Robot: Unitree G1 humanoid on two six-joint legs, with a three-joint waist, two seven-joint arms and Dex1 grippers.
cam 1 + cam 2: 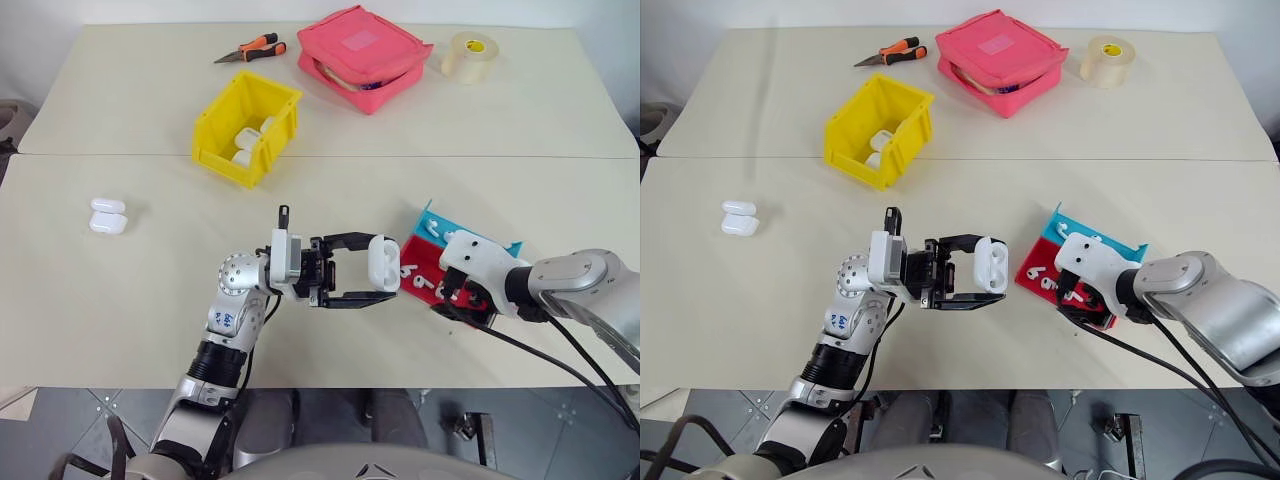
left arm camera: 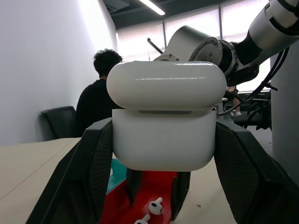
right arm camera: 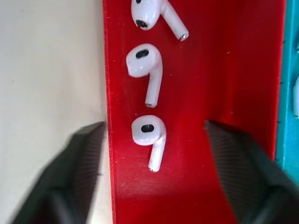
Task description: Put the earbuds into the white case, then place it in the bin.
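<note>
white case [image 1: 384,262]: 1 clenched in left gripper [image 1: 372,270], lid ajar, just left of red tray [image 3: 196,154] | earbuds [image 3: 148,138]: 3 on red tray | right gripper [image 3: 154,158]: jaws spread astride nearest earbud, grasping nothing | bin [image 1: 222,140]: 1, beyond red tray, about 3 cases inside | 1 case [image 1: 108,216] far left of red tray

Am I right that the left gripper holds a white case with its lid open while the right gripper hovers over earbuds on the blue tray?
Not quite: the right gripper hovers over earbuds on the red tray, as the right wrist view shows. The left gripper does hold the open white case.
</note>
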